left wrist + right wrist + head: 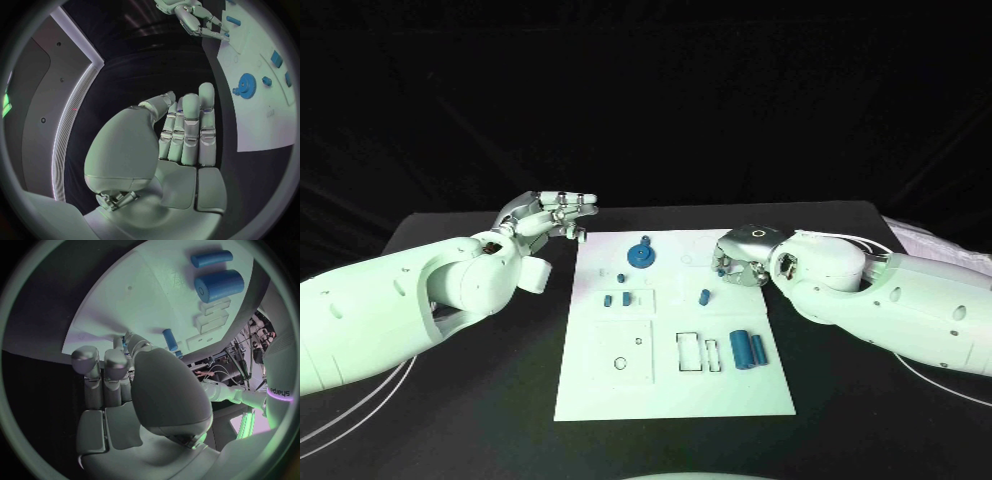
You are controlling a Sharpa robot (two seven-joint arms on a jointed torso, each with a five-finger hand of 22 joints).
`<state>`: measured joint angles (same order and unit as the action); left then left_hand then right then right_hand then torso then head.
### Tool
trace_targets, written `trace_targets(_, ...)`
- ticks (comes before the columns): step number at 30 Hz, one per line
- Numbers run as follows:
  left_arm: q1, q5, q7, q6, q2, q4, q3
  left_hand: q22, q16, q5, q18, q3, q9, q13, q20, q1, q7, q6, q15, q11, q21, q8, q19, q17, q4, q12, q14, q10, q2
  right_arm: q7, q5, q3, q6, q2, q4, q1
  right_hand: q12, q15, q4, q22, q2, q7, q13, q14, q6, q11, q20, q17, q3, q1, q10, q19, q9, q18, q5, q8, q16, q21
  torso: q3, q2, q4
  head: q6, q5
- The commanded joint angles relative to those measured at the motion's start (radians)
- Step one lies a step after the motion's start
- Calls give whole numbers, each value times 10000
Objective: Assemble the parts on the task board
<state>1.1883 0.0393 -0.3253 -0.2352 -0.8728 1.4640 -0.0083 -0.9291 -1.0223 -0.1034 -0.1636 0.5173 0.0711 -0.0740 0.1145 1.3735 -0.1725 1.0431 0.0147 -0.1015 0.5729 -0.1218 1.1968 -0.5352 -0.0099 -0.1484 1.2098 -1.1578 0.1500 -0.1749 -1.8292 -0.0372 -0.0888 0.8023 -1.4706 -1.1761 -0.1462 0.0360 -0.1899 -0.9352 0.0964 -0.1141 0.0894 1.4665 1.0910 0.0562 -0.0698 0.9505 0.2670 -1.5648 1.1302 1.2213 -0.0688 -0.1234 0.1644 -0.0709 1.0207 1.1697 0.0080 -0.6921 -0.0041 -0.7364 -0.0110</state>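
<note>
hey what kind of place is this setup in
Probably a robotics lab or test bench: a black-draped table, a white task board with small blue parts like a gear, and the robot's left hand and right hand over it.

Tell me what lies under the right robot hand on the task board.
The right robot hand hangs over the task board's far right edge. A small blue part peeks out beneath its fingers; whatever else is below is covered.

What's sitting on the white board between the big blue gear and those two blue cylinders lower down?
In the head view, a small blue peg lies between the gear and the cylinders, on the task board.
</note>
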Motion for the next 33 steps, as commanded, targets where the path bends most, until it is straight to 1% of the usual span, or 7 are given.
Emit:
trace_targets(1,2,-188,-117,102,5,30,5,17,59,-26,-197,-47,-16,-17,1,58,-51,37,9,-10,-42,-64,-56,20,16,-66,-89,28,-60,201,-30,-11,358,-72,7,26,68,91,63,-47,-71,-8,-80,111,147,-3,83,11,188,-41,159,30,-24,-46,-163,-13,-42,83,2,7,2,3,0)
trace_targets(9,2,-192,-43,129,6,63,4,30,42,-24,-197,-72,-21,-15,-1,80,-60,23,9,-15,-58,-60,-51,-8,-11,-78,-79,48,-68,239,1,-11,751,-199,239,42,100,101,380,-354,-323,7,-226,195,473,-49,118,233,798,-95,533,194,-67,6,-524,-88,185,301,9,-9,2,-41,-1)
trace_targets(14,2,-193,-1,142,12,76,2,37,34,-26,-197,-85,-24,-13,-3,102,-63,12,8,-18,-64,-57,-41,-8,-32,-87,-71,61,-75,233,-30,-11,773,-254,300,70,139,87,543,-459,-370,18,-243,212,607,-69,124,247,1049,-8,706,235,-87,24,-649,-111,216,379,5,3,1,-66,7)
trace_targets(19,2,-193,39,146,11,86,2,46,46,-28,-197,-104,-28,-10,-5,126,-71,-5,9,-23,-73,-52,-30,27,-59,-97,-76,81,-81,163,-65,-10,253,-231,243,80,200,58,663,-735,-375,26,-246,259,742,-82,105,349,1247,238,892,376,-115,75,-751,-129,349,567,8,1,-8,-80,3)
trace_targets(23,2,-193,75,160,12,79,0,50,52,-30,-196,-112,-30,-9,-6,139,-75,-15,10,-27,-78,-49,-26,44,-74,-102,-81,94,-85,78,-16,-5,-252,-132,86,83,257,42,706,-889,-332,19,-248,286,802,-75,74,427,1308,444,980,459,-131,105,-847,-130,453,677,13,6,-7,-89,-3)
trace_targets(26,2,-193,106,168,9,66,-2,55,57,-30,-195,-121,-32,-7,-6,151,-80,-24,12,-31,-83,-46,-23,60,-88,-106,-85,107,-88,0,129,10,-574,2,-103,81,302,47,716,-950,-320,25,-250,293,833,-73,54,462,1336,589,1024,491,-140,114,-972,-125,506,722,2,10,-5,-96,-16)
trace_targets(33,1,-193,154,174,3,41,-6,65,73,-35,-194,-139,-36,-1,-7,187,-92,-51,16,-42,-95,-37,-17,102,-127,-115,-101,143,-97,-141,422,105,-938,295,-516,11,358,43,707,-1027,-302,35,-251,296,864,-70,33,502,1344,780,1076,528,-152,126,-1092,-117,569,776,0,13,-11,-74,-36)
